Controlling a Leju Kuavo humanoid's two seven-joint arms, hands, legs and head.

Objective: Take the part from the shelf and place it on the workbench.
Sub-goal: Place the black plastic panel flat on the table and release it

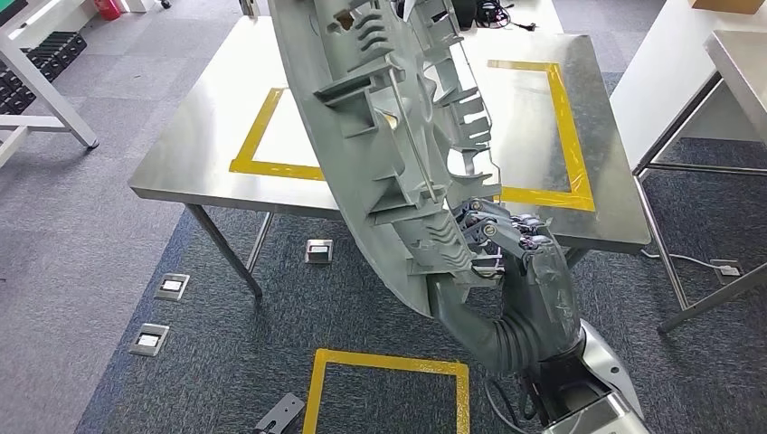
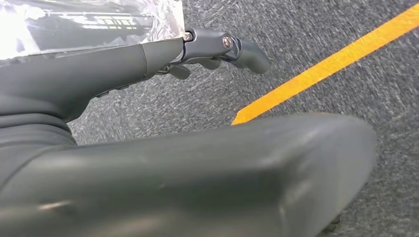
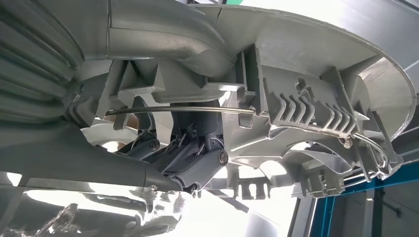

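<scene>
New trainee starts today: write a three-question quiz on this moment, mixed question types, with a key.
1. True or false: the grey part already lies flat on the workbench.
2. Which robot hand holds the part? A. left robot hand B. right robot hand
3. Fill in: the workbench top is marked with a rectangle of ___ tape.

Key: 1 false; 2 B; 3 yellow.

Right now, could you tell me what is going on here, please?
The robot's right hand grips a large grey ribbed part by its lower end and holds it tilted in the air over the near edge of the steel workbench. The part is not yet set down. The bench has a yellow tape outline. The left hand hangs over carpet, holding nothing.
</scene>
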